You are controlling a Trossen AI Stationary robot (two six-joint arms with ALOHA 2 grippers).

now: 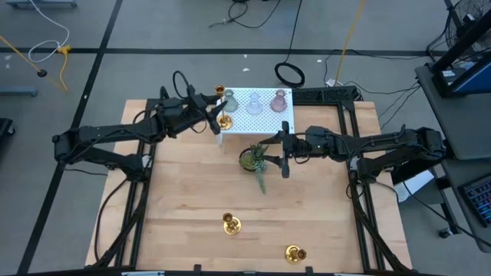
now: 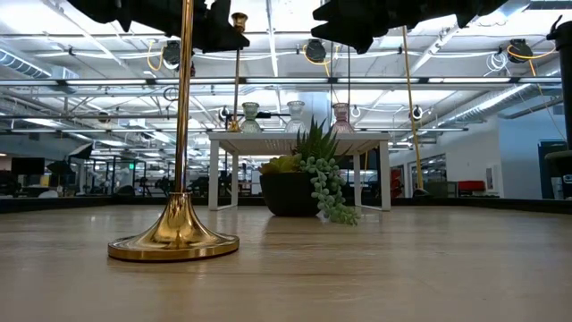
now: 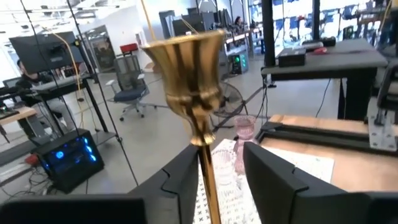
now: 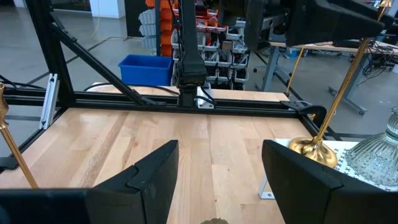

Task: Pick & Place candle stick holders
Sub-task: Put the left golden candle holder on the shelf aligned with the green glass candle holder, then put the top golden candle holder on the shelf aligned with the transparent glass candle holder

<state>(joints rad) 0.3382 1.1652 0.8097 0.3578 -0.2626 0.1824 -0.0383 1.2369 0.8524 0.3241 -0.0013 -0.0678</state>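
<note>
Left wrist view gave the clearest look at the left gripper: its two dark fingers stood close on either side of the thin stem of a brass candle stick holder, cup uppermost, long axis upright; they were opening around that stem. In the high view the same left gripper sat in the upper centre of the frame, with the released holder's base at the left edge of a small white perforated stand. The right wrist view showed that base resting on the stand's corner.

The right gripper waited just right of centre, beside the green potted plant, its fingers spread wide with nothing between them, as its own wrist view confirmed.

Three glass vases stood in a row along the stand's far side, near the released holder, so room there was tight, and the stand's edge lay just beside the base.

Two more holders stood well apart at the lower part of the frame: one lower centre, one lower right. By position, the first looked about equally reachable by both arms and the second nearer the right arm, with open tabletop all round both.
</note>
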